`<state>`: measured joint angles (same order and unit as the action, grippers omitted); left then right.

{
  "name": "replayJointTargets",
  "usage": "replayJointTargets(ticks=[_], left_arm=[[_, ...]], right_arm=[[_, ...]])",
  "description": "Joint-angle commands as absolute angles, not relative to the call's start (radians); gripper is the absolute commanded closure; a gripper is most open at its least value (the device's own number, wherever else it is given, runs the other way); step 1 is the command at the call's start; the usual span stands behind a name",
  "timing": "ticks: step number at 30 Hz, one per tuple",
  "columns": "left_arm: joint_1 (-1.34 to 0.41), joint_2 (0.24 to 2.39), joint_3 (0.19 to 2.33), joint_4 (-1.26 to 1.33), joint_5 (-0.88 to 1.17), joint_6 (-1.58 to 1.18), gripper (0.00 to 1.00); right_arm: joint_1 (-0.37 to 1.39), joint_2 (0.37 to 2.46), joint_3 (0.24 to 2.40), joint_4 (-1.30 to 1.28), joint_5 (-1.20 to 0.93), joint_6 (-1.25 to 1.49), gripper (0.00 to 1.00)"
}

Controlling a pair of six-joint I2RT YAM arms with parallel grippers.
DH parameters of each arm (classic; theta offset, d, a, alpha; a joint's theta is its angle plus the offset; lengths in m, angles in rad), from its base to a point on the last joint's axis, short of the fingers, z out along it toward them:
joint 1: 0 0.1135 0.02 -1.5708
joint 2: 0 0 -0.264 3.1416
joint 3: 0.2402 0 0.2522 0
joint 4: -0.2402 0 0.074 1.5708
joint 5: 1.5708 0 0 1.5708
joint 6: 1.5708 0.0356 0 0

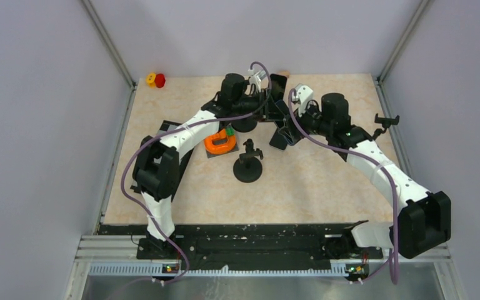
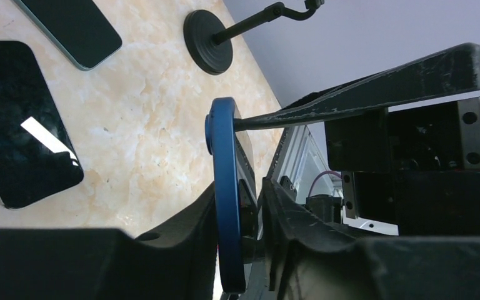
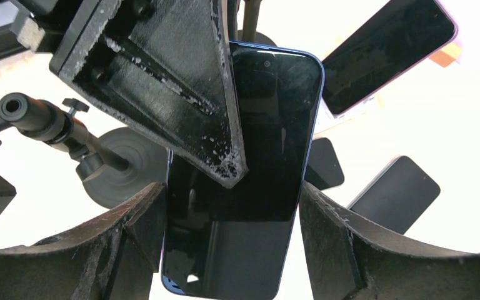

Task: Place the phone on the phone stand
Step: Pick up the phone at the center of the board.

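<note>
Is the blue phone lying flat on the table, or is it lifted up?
Lifted up. The right gripper holds the blue phone by its long sides, clear of the table.

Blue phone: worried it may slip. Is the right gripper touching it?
Touching. The right wrist view shows the right gripper with a fingertip pressed on each long edge of the blue phone, no gap on either side.
</note>
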<state>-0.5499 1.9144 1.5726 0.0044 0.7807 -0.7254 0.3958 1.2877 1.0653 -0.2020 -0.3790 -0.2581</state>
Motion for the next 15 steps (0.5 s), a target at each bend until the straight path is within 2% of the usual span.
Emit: replayJointTargets(ticks=[1, 4, 7, 10, 12, 15], left_arm=[[-0.550, 1.915, 1.596, 0.082, 0.815, -0.754, 0.70], [-0.550, 1.911, 1.598, 0.085, 0.824, -0.744, 0.86], [-0.548, 1.901, 1.609, 0.065, 0.826, -0.692, 1.00], [-0.540, 1.879, 1.633, 0.007, 0.816, -0.596, 1.00], [-0.529, 1.853, 1.642, -0.027, 0.820, -0.538, 1.00], [-0.517, 1.815, 1.668, -0.072, 0.848, -0.449, 1.00]], right_arm=[[0.407, 1.255, 1.071, -0.116, -0.390, -0.251, 0.72], [0.407, 1.257, 1.067, -0.119, -0.396, -0.247, 0.69], [0.407, 1.255, 1.073, -0.138, -0.399, -0.251, 0.55], [0.408, 1.247, 1.084, -0.174, -0.405, -0.264, 0.37], [0.407, 1.238, 1.087, -0.206, -0.420, -0.280, 0.20], [0.407, 1.214, 1.093, -0.253, -0.437, -0.306, 0.14]])
